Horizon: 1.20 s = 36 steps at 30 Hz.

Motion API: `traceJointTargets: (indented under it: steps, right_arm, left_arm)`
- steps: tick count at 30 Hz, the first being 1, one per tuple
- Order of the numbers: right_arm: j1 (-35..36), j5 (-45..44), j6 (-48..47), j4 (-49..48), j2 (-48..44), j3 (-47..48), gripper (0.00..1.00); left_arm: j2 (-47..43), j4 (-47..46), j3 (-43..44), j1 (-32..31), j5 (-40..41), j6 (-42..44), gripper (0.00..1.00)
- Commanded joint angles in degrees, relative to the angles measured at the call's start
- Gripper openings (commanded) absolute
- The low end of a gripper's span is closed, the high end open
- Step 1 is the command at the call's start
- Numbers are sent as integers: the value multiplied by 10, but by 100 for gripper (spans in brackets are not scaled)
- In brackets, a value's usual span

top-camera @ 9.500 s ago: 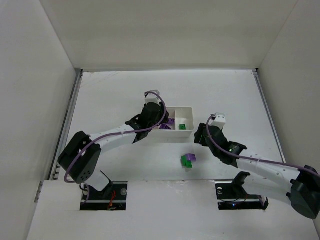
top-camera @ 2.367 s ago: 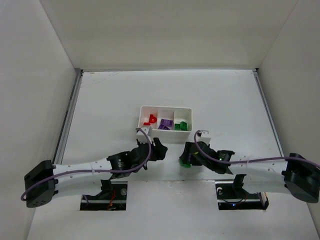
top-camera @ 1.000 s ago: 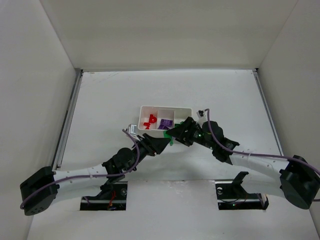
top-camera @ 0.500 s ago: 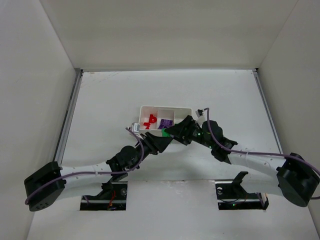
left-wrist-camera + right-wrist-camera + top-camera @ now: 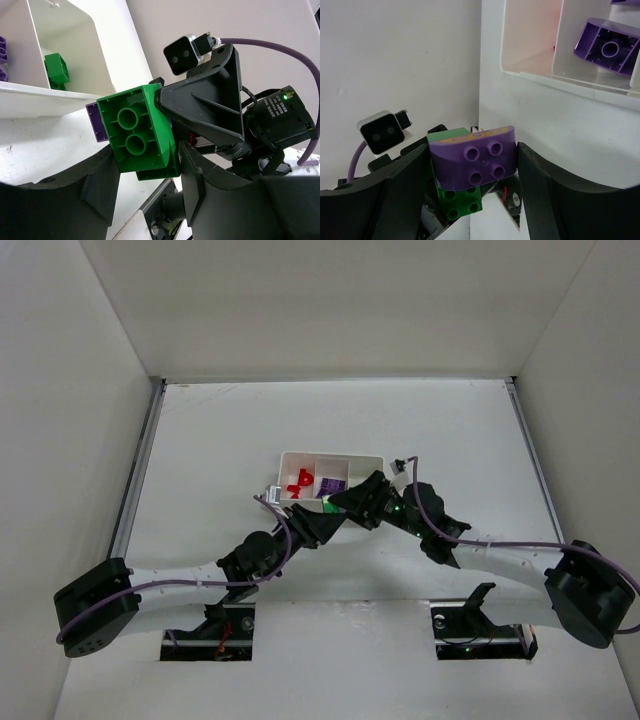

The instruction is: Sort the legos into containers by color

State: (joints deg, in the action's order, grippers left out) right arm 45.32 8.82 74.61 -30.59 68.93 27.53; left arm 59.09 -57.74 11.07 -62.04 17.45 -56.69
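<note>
A green lego (image 5: 140, 132) and a purple lego (image 5: 472, 155) are stuck together, held in the air just in front of the white tray (image 5: 330, 453). My left gripper (image 5: 145, 170) is shut on the green lego, a finger on each side. From the opposite side, my right gripper (image 5: 475, 162) is shut on the purple lego, with the green one (image 5: 460, 202) hanging under it. In the top view the two grippers meet tip to tip at the green lego (image 5: 327, 505). The tray's containers hold red legos (image 5: 300, 480), purple legos (image 5: 332, 484) and a green lego (image 5: 57, 70).
The tray's near wall (image 5: 75, 95) is close behind the joined legos. In the right wrist view a purple lego (image 5: 607, 45) lies in the tray above the held pair. White walls enclose the table on three sides.
The left gripper's fingers have closed in on the green lego. Both grippers and the joined legos have risen.
</note>
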Motion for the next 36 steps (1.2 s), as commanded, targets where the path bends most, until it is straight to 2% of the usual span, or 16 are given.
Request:
traceJointTargets:
  steps: [1,6,14,27,31,36]
  right_arm:
    - [-2,13,8,-42,-5,-5,63]
    - [-4,13,5,-42,-5,-5,76]
    - [-27,34,-19,-42,-18,-3,91]
    - [-48,48,-31,-47,-41,-8,92]
    - [-63,49,-35,-44,-49,-18,92]
    - [-71,24,-77,-3,-64,-31,86]
  left_arm:
    - [-6,-39,16,-3,-5,10,26]
    - [-13,-38,12,-7,-5,10,21]
    - [-54,-37,-10,-11,-7,-4,20]
    - [-87,-16,-25,-3,-4,-3,20]
    - [-87,-8,-25,19,-14,2,20]
    - [-152,54,-26,42,-27,10,20]
